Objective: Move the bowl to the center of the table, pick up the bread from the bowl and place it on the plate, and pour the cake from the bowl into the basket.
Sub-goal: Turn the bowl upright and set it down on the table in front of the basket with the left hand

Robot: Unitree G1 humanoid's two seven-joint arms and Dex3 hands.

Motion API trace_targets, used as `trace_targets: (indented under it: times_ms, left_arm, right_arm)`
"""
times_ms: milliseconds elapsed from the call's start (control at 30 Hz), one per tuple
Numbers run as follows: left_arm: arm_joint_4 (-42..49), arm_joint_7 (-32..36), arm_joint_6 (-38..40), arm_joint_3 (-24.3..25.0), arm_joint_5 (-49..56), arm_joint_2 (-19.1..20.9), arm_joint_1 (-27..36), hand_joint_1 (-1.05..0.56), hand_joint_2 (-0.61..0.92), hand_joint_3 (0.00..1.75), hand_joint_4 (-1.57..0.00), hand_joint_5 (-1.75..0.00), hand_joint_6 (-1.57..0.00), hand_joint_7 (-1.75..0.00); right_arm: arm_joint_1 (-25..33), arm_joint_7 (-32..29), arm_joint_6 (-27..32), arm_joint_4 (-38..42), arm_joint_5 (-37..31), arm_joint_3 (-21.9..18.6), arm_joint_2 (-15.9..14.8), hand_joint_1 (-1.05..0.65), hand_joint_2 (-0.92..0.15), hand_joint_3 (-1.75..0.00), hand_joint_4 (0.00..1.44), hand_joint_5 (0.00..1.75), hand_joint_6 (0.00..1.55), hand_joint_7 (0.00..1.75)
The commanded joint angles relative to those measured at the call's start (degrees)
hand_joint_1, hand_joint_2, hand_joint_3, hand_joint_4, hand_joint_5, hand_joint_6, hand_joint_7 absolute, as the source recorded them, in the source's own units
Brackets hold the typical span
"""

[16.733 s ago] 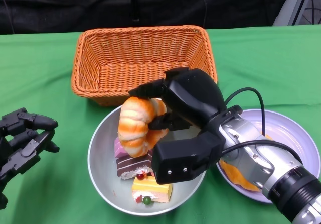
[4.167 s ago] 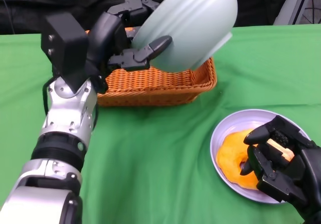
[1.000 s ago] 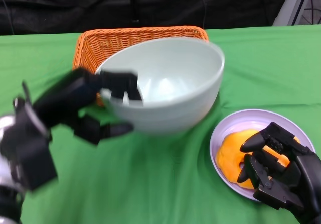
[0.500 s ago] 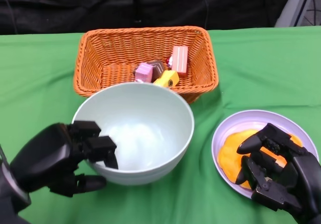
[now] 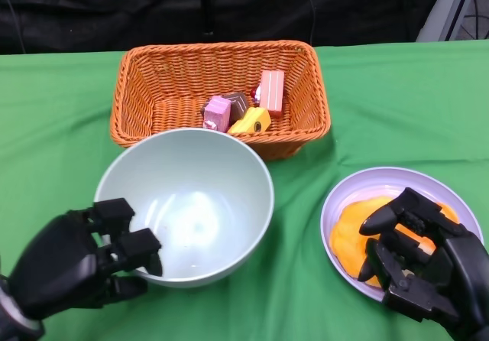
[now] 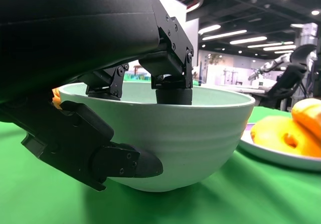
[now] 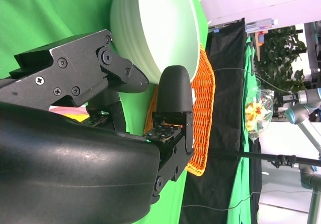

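The pale green bowl (image 5: 191,196) is held empty just above the green cloth in front of the basket (image 5: 145,89). My left hand (image 5: 84,268) grips its near left rim, fingers (image 6: 170,78) inside and the thumb on the outer wall of the bowl (image 6: 200,133). Several cake pieces (image 5: 244,108), pink, brown and yellow, lie in the basket. The orange bread (image 5: 348,238) lies on the lilac plate (image 5: 397,180) at the right. My right hand (image 5: 424,268) hovers over the plate's near side, fingers curled, holding nothing.
The orange wicker basket stands at the back centre, close behind the bowl. Bare green cloth lies between bowl and plate and at the far left and right. A dark backdrop runs behind the table's far edge.
A second ago my left hand held the bowl raised in front of the basket. It has come down and toward me to just above the cloth. The right hand has barely moved.
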Motion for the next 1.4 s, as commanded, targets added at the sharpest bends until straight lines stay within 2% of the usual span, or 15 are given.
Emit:
trace_targets:
  times_ms: [33, 100, 300, 433, 533, 600, 667, 700, 767, 867, 1000, 1100, 1167, 1267, 1400]
  left_arm:
    - [2.8, -0.2, 0.7, -5.6, -1.5, 2.1, -2.8, -0.15, 0.82, 0.20, -0.69, -1.75, -0.65, -1.48]
    - [3.8, -1.3, 0.9, -8.1, -3.0, 2.1, -3.4, -0.16, 0.85, 0.12, -0.68, -1.75, -0.66, -1.46]
    - [3.8, -5.7, 0.1, -12.2, -9.0, 2.9, -3.9, -0.22, 0.92, 0.21, -0.70, -1.65, -0.67, -1.31]
    - [2.8, -8.8, -3.1, -13.5, -12.4, 4.4, -4.2, -0.22, 0.92, 0.16, -0.75, -1.41, -0.87, -0.82]
    - [2.5, -13.5, -7.4, -14.1, -15.4, 6.0, -4.7, -0.31, 0.92, 0.04, -0.80, -0.70, -0.92, -0.26]
    - [2.0, -17.2, -9.7, -14.0, -17.5, 7.0, -4.8, -0.45, 0.92, 0.05, -0.76, -0.32, -0.81, -0.06]
    - [2.2, -22.3, -12.9, -13.2, -21.0, 8.0, -5.1, -0.58, 0.92, 0.05, -0.68, -0.17, -0.67, -0.01]
    - [2.4, -24.7, -14.2, -12.7, -22.8, 8.3, -5.1, -0.74, 0.92, 0.07, -0.59, -0.09, -0.52, -0.01]
    - [5.1, -31.8, -18.4, -11.7, -29.3, 8.3, -5.6, -0.91, 0.92, 0.10, -0.50, -0.03, -0.40, 0.00]
    - [11.7, -43.5, -24.8, -11.4, -41.6, 7.1, -6.4, -1.03, 0.92, 0.18, -0.44, 0.00, -0.34, 0.00]
    - [21.9, -57.1, -32.0, -14.8, -60.3, 3.9, -7.4, -1.05, 0.92, 0.22, -0.40, -0.01, -0.34, -0.01]
    - [-2.2, -88.5, -10.0, -16.1, -99.4, 7.5, 1.8, -1.05, 0.92, 0.25, -0.40, -0.01, -0.34, -0.01]
    - [-11.6, -101.3, 0.9, -12.5, -112.5, 8.0, 5.5, -1.05, 0.92, 0.22, -0.40, -0.01, -0.34, 0.00]
    - [-18.2, -105.6, 7.5, -8.1, -119.8, 7.0, 9.3, -0.95, 0.92, 0.16, -0.47, -0.03, -0.38, -0.02]
    - [-24.2, -109.2, 13.5, -2.3, -127.0, 2.9, 13.8, -0.61, 0.92, 0.10, -0.71, -0.12, -0.54, -0.06]
  right_arm:
    - [0.0, -0.5, -0.1, -0.1, -0.8, -0.7, -1.1, -0.02, -0.74, -0.89, 0.53, 1.75, 0.43, 1.56]
    - [0.1, -0.5, -0.4, 0.0, -1.0, -0.7, -1.2, -0.02, -0.74, -0.88, 0.53, 1.75, 0.43, 1.56]
    - [0.2, -0.4, -0.9, 0.3, -1.5, -0.7, -1.2, -0.01, -0.75, -0.87, 0.52, 1.75, 0.43, 1.55]
    - [0.2, -0.4, -1.1, 0.3, -1.8, -0.7, -1.3, -0.01, -0.75, -0.87, 0.53, 1.75, 0.44, 1.55]
    - [0.2, -0.3, -1.2, 0.3, -1.9, -0.8, -1.2, -0.01, -0.75, -0.87, 0.53, 1.75, 0.44, 1.55]
    - [0.2, -0.3, -1.0, 0.2, -1.8, -0.8, -1.1, -0.01, -0.75, -0.87, 0.53, 1.75, 0.44, 1.55]
    - [0.2, 0.0, -1.6, 0.6, -1.8, -0.7, -1.2, -0.01, -0.75, -0.87, 0.53, 1.75, 0.44, 1.55]
    - [0.1, 0.1, -2.0, 0.8, -1.9, -0.7, -1.2, -0.01, -0.75, -0.88, 0.54, 1.75, 0.44, 1.55]
    - [0.1, -0.1, -1.8, 0.8, -2.0, -0.7, -1.3, -0.01, -0.74, -0.88, 0.54, 1.75, 0.44, 1.55]
    - [0.2, -0.1, -1.4, 0.7, -1.8, -0.8, -1.2, -0.02, -0.74, -0.87, 0.54, 1.75, 0.44, 1.55]
    - [0.1, -0.1, -1.7, 0.9, -2.0, -0.8, -1.3, -0.02, -0.74, -0.87, 0.53, 1.75, 0.44, 1.55]
    - [0.0, -0.1, -1.7, 1.1, -1.9, -0.8, -1.3, -0.01, -0.74, -0.87, 0.54, 1.75, 0.44, 1.55]
    - [0.0, -0.1, -1.7, 1.0, -1.9, -0.8, -1.3, -0.01, -0.74, -0.87, 0.54, 1.75, 0.44, 1.55]
    - [0.0, -0.1, -1.7, 1.0, -1.7, -0.8, -1.3, -0.02, -0.74, -0.87, 0.54, 1.75, 0.44, 1.56]
    - [0.3, 0.0, -1.6, 0.5, -1.5, -0.7, -1.2, -0.02, -0.74, -0.87, 0.54, 1.75, 0.43, 1.56]
